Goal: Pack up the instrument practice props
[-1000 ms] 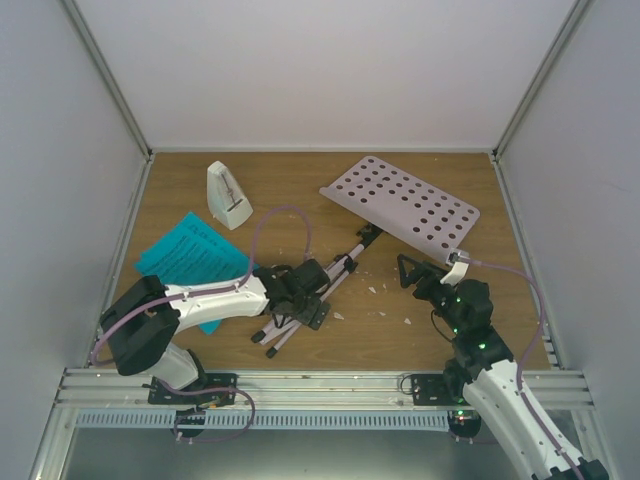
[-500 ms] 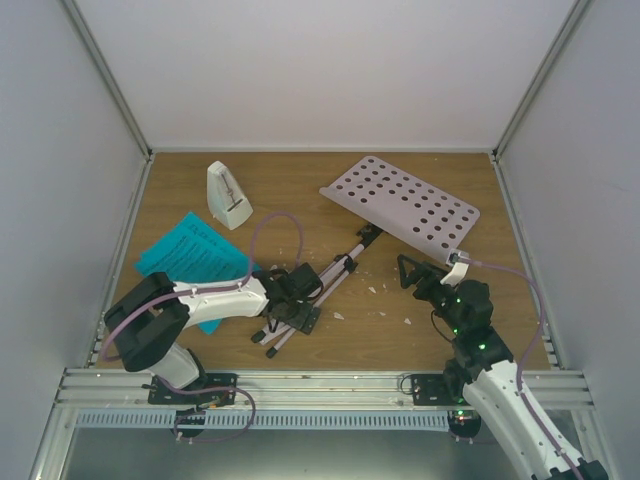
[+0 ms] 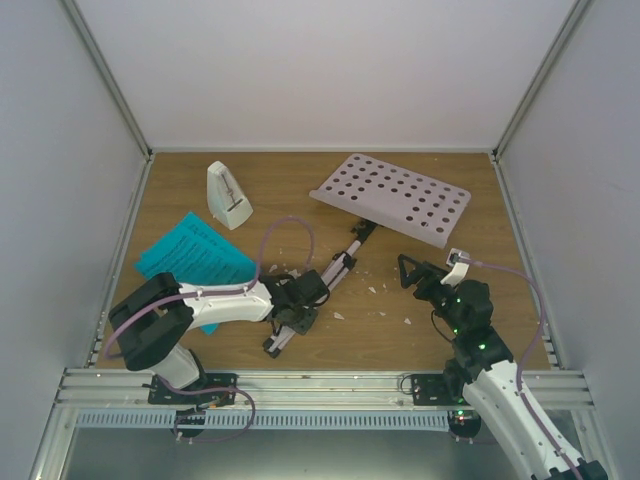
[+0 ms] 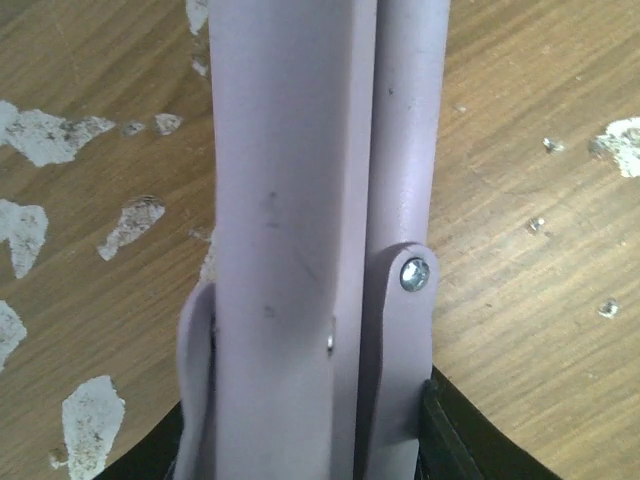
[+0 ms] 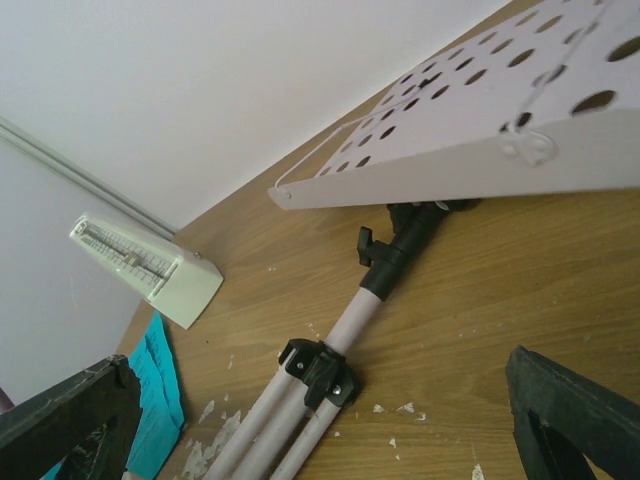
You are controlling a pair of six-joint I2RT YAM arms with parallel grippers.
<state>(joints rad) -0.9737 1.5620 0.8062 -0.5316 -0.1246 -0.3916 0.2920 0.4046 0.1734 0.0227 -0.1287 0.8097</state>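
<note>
The right gripper [image 3: 418, 272] hung just right of the music stand [image 3: 342, 265], close in front of the stand's desk. Its fingers were spread wide with nothing between them, and it touched no part of the stand. The left gripper [image 3: 299, 303] sat on the stand's near end, clamped narrowly around the folded legs [image 4: 300, 200]. The wrist view showed the pale tubes packed together and filling the gap between the dark finger pads. The stand itself lay on the table [image 3: 480, 330], its pole running from the legs away and rightward. Small white crumbs [image 3: 375, 290] were scattered on the wood just right of the pole. Left of the stand's legs, the cyan sheet-music pages [image 3: 192, 255] lay flat, partly under the left arm. At the stand's far end the perforated desk [image 3: 392, 198] was tilted, one long edge lifted off the wood. The white metronome [image 3: 228, 195] stood upright well left of the desk, apart from everything else.
</note>
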